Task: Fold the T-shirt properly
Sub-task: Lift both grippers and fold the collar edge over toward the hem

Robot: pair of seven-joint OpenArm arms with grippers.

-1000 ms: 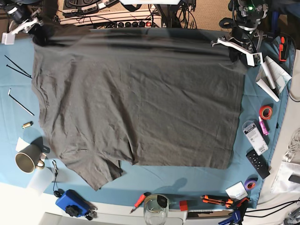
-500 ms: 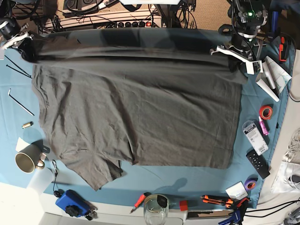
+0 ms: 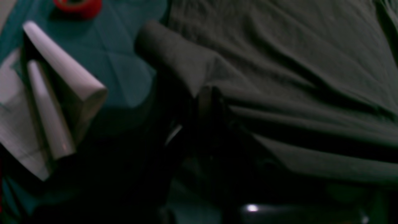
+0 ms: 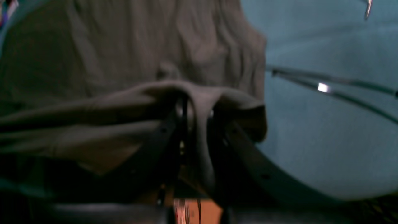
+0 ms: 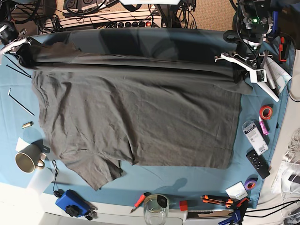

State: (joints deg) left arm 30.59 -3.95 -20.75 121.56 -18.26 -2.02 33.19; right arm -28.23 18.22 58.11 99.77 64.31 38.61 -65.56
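- Large dark grey-brown cotton T-shirt spread flat on the bench under a light blue tablecloth, with its far edge lifted into a long taut band from one arm to the other.
- One short sleeve lying at the near left of the base view, flat on the cloth.
- Left gripper at the far right of the base view, jaws pressed together and pinching the T-shirt at its far right corner; in the left wrist view a folded flap of the fabric hanging over the dark jaws.
- Right gripper at the far left of the base view, jaws pressed together and pinching the T-shirt; in the right wrist view the fabric bunched between the two black fingers.
- Beside the left gripper, white rolled papers on the tablecloth; a red tape roll near them.
- At the left edge, thin black cable ties and a beige ceramic mug, both apart from the T-shirt.
- Clear glass at the near edge of the bench.
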